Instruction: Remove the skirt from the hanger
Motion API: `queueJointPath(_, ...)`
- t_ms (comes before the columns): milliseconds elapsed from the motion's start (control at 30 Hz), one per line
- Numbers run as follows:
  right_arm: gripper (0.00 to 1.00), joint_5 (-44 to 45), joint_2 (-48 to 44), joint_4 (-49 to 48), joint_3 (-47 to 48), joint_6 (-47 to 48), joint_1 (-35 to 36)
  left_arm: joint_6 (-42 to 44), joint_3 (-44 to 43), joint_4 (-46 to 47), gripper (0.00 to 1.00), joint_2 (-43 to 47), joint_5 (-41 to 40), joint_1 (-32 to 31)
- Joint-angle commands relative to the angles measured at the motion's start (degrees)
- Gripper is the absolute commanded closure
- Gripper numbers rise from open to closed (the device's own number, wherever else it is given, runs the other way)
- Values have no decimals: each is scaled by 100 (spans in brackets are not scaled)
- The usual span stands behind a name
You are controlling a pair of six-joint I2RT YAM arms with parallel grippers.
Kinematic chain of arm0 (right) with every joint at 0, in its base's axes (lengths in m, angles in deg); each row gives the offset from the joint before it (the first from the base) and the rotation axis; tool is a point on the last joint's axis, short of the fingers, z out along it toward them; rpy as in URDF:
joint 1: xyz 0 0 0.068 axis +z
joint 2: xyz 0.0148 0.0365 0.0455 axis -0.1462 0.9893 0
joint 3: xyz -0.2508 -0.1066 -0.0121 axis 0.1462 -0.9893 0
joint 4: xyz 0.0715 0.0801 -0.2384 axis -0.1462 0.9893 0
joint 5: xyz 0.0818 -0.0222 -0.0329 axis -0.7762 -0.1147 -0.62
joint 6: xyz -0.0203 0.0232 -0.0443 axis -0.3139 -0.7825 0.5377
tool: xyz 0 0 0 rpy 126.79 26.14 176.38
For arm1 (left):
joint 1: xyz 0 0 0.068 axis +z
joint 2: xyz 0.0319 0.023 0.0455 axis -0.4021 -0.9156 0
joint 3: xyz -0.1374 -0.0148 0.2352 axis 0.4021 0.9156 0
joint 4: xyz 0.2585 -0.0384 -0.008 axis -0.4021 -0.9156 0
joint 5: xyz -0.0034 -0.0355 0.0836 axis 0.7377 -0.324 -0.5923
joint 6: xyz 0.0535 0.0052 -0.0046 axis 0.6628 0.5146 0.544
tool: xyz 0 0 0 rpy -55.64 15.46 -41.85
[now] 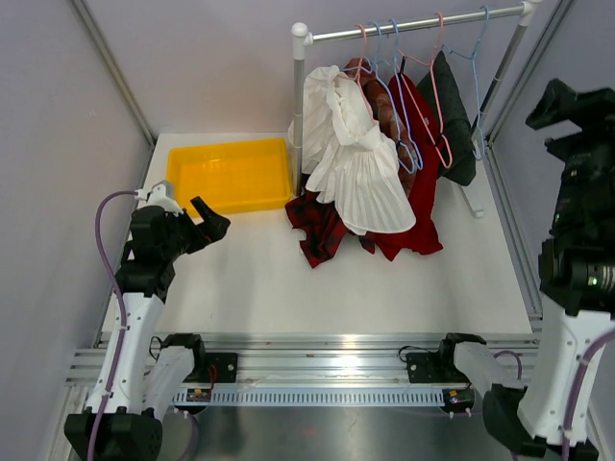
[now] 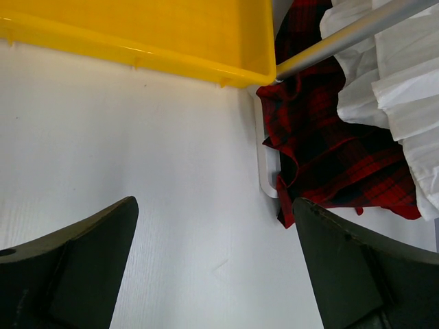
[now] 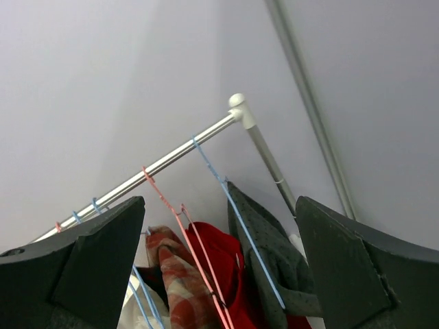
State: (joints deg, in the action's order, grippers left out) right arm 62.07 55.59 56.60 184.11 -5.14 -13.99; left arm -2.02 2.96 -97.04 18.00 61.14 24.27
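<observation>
From above, the white pleated skirt (image 1: 360, 178) hangs at the left end of the rail (image 1: 413, 26), in front of a red plaid garment (image 1: 322, 229) whose hem drags on the desk (image 1: 250, 279). A dark garment (image 1: 452, 125) hangs further right. The left gripper (image 1: 197, 223) sits low beside the yellow tray (image 1: 231, 146), well apart from the clothes. The right gripper (image 1: 555, 106) is raised near the rail's right end. I take the white skirt to be the one meant, though several pieces hang there.

The left wrist view shows its jaws spread wide with nothing between them, and desk (image 2: 171, 171) below. The tray (image 2: 137, 27) is ahead and the plaid cloth (image 2: 329, 157) and white pleats (image 2: 405, 89) are to the right.

The right wrist view shows jaws likewise released and empty, looking up at the rail (image 3: 171, 157), a blue hanger wire (image 3: 226, 185) and a pink hanger wire (image 3: 164, 199).

The step in hand looks like the approach. I would have 1 gripper steady the right hanger near its hook while the other pinches the waistband, not the loose pleats, which would just stretch. Check which wire carries the skirt first, as the 2 colours sit close together and are easy to confuse
</observation>
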Motion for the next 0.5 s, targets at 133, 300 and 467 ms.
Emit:
queueJointPath(133, 1, -1392, 2470, 715, 1771, 392, 14, 124, -159, 20, 1, 114, -332, -12)
queueJointPath(300, 1, -1655, 3473, 1016, 2449, 384, 22, 124, -194, -25, 1, 192, -464, -12)
queueJointPath(467, 3, -1902, 3896, 989, 2319, 190, 14, 133, -185, -42, 1, 245, -543, -20)
